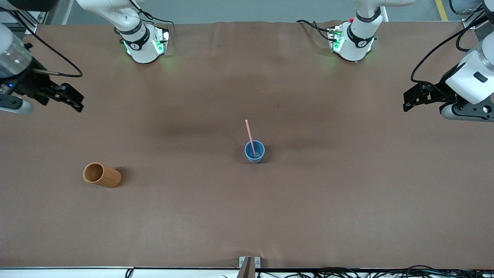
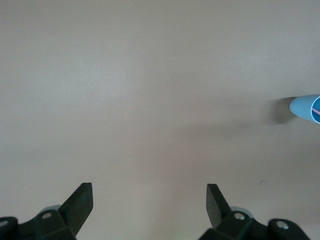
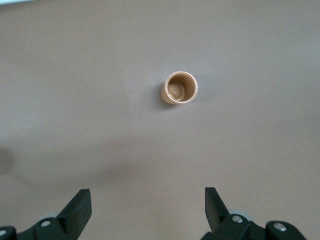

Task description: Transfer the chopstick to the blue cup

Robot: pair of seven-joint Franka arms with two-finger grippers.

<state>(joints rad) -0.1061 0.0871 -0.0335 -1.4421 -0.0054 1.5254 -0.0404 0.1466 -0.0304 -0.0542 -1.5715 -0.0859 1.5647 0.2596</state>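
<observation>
The blue cup (image 1: 254, 151) stands upright near the middle of the table. The pale-pink chopstick (image 1: 249, 133) stands in it, its lower end inside and its upper part leaning on the rim, pointing toward the robots' bases. The left wrist view catches the blue cup (image 2: 306, 108) at its edge. My left gripper (image 1: 413, 101) hovers open and empty over the left arm's end of the table; it is the left gripper (image 2: 149, 194) in its own wrist view. My right gripper (image 1: 73, 99) hovers open and empty over the right arm's end, seen again as the right gripper (image 3: 148, 199).
An orange-brown wooden cup (image 1: 102, 175) stands toward the right arm's end, nearer the front camera than the blue cup; the wooden cup (image 3: 180, 88) looks empty in the right wrist view. A metal bracket (image 1: 249, 264) sits at the table's front edge.
</observation>
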